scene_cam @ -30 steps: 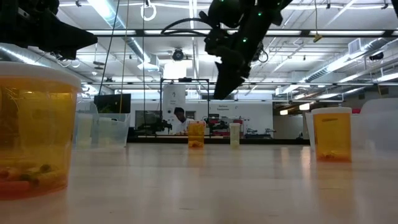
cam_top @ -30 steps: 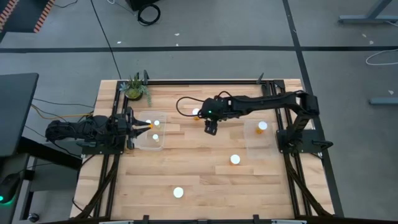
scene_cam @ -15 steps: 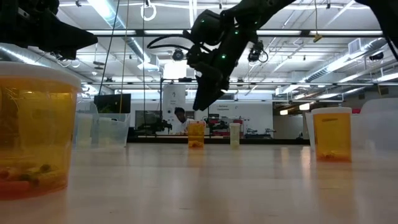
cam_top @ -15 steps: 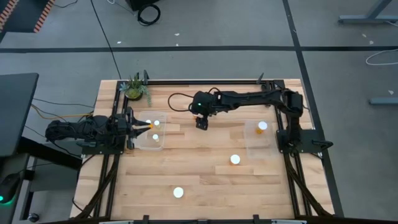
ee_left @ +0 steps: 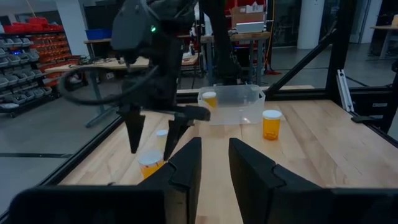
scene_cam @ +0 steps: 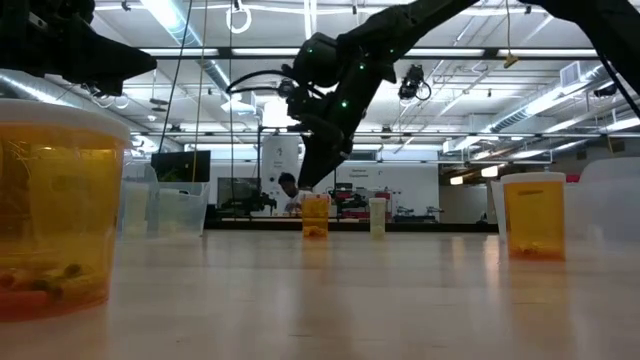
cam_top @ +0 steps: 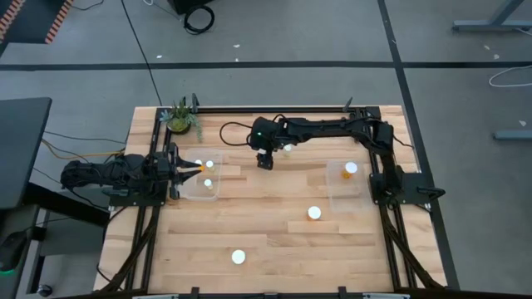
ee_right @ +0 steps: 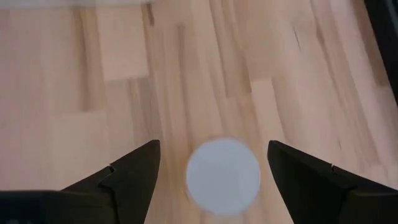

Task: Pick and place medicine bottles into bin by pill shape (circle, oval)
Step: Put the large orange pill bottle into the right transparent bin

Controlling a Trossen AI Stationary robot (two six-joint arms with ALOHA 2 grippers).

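Note:
My right gripper is open, fingers pointing down, over the middle of the table toward its far edge. In the right wrist view a white-capped medicine bottle stands upright on the wood below and between the two fingers, untouched. The left wrist view shows this gripper above an amber bottle. My left gripper is slightly open and empty at the left clear bin, which holds two bottles. The right bin holds one bottle.
Three more bottles stand on the table, one beside my right gripper, one right of centre and one near the front edge. A potted plant stands at the far left corner. A black frame runs along the table's edges.
My right gripper has travelled toward the table's left edge and a little toward the far edge, and has come down somewhat; its fingers have stayed open. No bottle has moved.

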